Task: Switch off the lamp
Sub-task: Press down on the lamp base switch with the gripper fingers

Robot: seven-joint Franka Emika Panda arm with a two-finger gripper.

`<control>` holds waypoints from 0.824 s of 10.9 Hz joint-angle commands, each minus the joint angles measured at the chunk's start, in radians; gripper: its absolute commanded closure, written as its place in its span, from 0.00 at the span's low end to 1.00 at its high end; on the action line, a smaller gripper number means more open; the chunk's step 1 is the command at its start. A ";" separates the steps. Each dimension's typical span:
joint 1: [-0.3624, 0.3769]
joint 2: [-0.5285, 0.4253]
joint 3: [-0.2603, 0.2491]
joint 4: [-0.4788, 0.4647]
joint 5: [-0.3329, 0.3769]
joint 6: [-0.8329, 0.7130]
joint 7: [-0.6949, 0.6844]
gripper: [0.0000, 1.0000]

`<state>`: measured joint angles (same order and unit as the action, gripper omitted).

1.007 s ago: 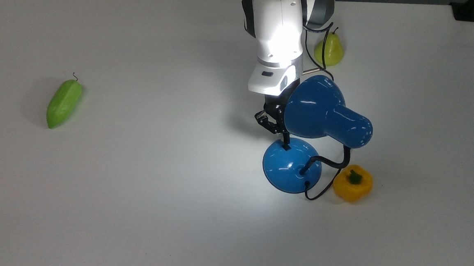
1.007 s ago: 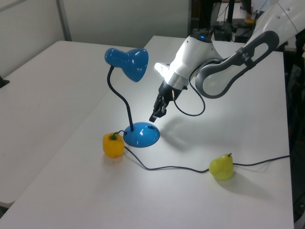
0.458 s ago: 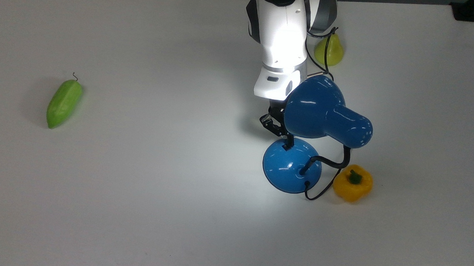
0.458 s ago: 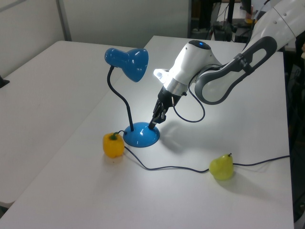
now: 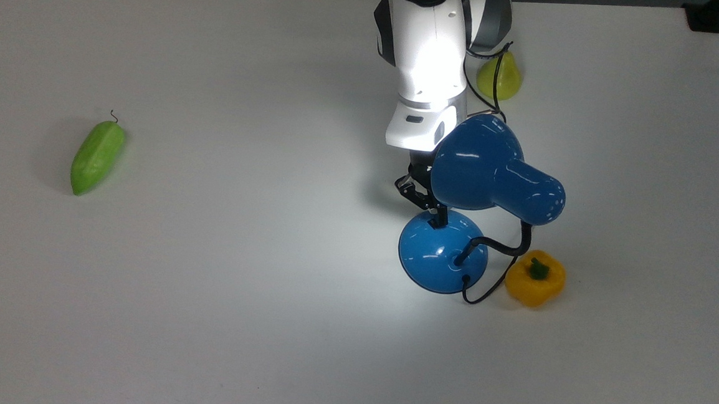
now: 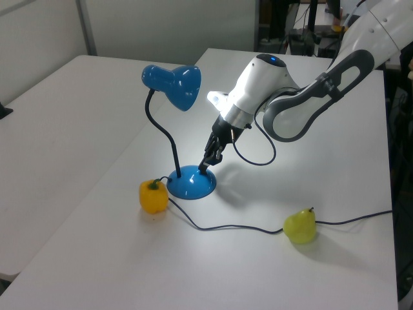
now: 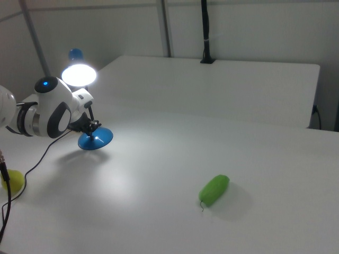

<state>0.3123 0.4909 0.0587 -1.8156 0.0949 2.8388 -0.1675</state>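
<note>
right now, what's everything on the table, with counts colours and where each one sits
lamp: one, glossy blue shade and round base, black bendy neck and cord, right of centre in the top view; it is lit.
bell pepper: one, yellow with a green stem, just right of the lamp base in the top view.
pear: one, yellow-green, near the far edge in the top view, beside the lamp cord.
green vegetable: one, light green and long, alone on the top view's left.
table: one, white, under everything.
gripper: one, black fingers on a white arm, tip down on the near-arm side of the lamp base, where the switch sits.
</note>
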 commanded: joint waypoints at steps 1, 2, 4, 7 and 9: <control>-0.001 0.012 -0.002 -0.001 -0.018 0.024 0.026 1.00; -0.001 0.012 -0.002 -0.004 -0.018 0.024 0.026 1.00; -0.001 0.023 -0.002 -0.014 -0.020 0.024 0.023 1.00; -0.005 0.029 -0.002 -0.033 -0.020 0.022 0.020 1.00; -0.005 0.028 -0.002 -0.056 -0.020 0.019 0.020 1.00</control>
<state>0.3084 0.5017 0.0587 -1.8202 0.0949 2.8397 -0.1675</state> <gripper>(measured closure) 0.991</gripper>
